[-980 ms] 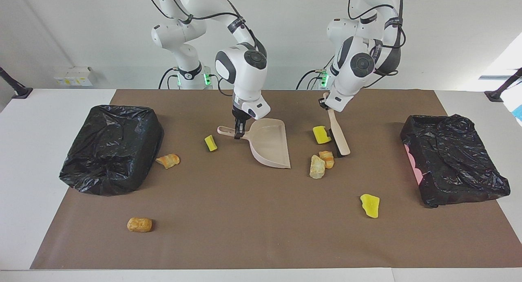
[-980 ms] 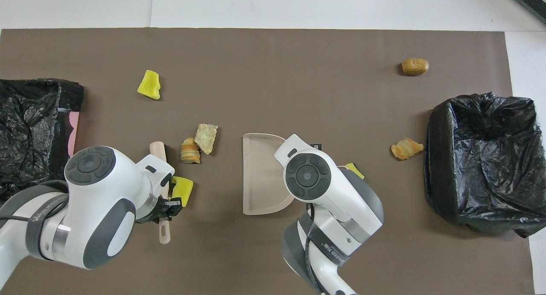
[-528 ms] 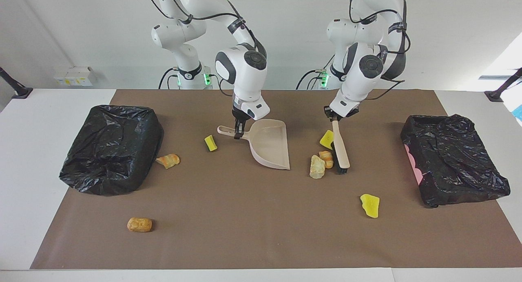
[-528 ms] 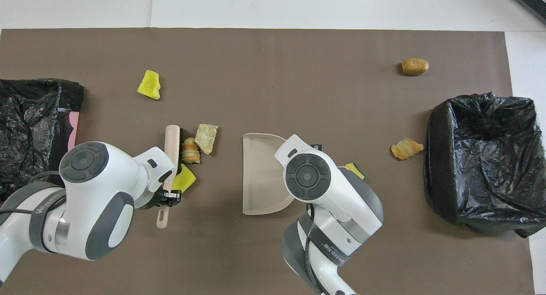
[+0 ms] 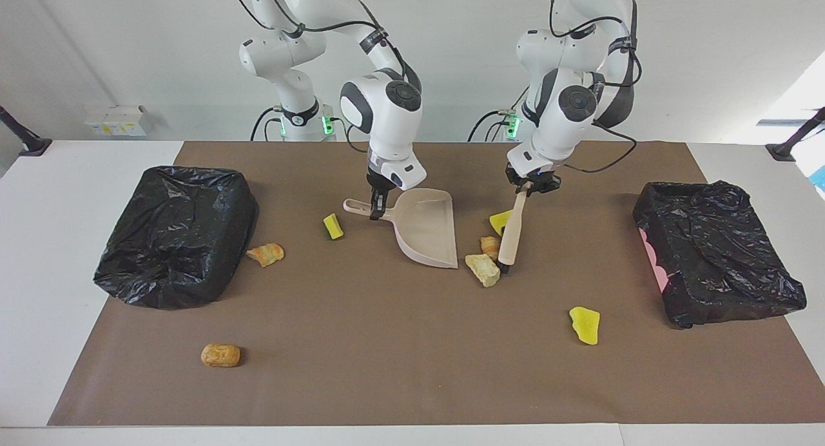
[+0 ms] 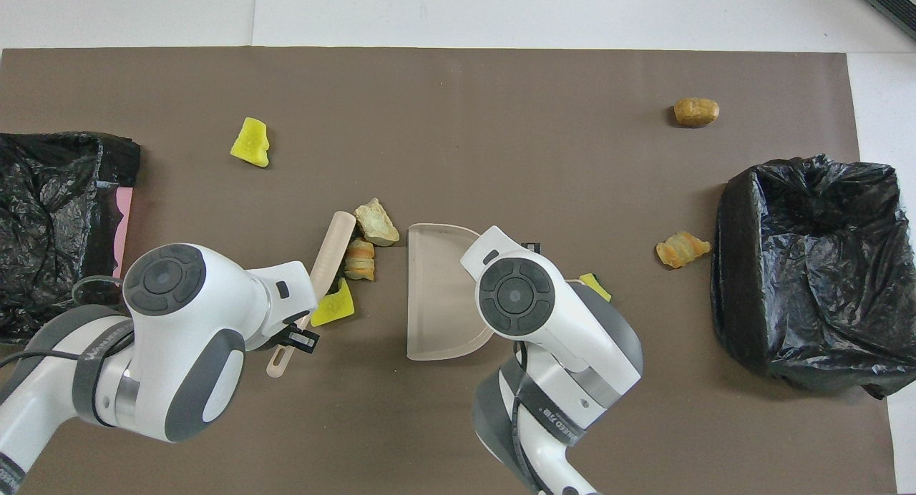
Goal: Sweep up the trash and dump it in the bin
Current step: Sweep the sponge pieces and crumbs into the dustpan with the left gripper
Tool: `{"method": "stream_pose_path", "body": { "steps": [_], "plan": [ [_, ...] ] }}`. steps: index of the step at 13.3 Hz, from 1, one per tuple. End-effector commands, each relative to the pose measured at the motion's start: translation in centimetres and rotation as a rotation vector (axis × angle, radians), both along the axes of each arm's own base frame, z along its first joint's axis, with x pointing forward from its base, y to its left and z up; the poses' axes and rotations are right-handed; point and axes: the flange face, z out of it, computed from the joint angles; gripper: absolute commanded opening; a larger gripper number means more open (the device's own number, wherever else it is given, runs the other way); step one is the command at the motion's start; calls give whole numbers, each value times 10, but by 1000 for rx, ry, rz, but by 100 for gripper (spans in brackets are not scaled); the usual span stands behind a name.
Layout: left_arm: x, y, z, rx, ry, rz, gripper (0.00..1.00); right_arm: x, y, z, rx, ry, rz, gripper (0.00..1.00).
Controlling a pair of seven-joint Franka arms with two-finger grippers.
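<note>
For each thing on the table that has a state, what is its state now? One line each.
Left gripper: shut on brush handle.
Brush: tilted, head down against three chunks.
Three chunks: bunched beside the dustpan mouth, not inside.
Right gripper: shut on dustpan handle.
Dustpan: flat on the mat, empty.
Bin near right arm: open, bag-lined.

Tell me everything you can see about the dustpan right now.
The dustpan is beige, plastic-looking, with a shallow scoop and a slim looped handle. It rests on the brown mat mid-table, mouth toward the left arm's end and empty. The right gripper is shut on its handle. A pale tan chunk lies just off its lip; whether they touch is unclear.
</note>
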Motion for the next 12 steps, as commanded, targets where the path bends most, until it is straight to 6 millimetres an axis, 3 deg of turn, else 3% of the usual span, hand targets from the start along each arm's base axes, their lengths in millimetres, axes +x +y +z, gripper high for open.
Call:
{"method": "stream_pose_path", "body": {
  "steps": [1, 5, 8, 12],
  "plan": [
    [-13, -37, 7, -11, -21, -107, 0, -2, 2, -4, 9, -16, -26, 0],
    [-47, -83, 11, -44, -9, -191, 0, -1, 2, -8, 5, -12, -28, 0],
    [-52, -95, 17, -106, 21, -155, 0, -2, 1, -8, 1, -7, -29, 0],
    [-53, -94, 77, -169, 65, -131, 0, -2, 1, -8, -5, -1, -32, 0]
  ]
}}
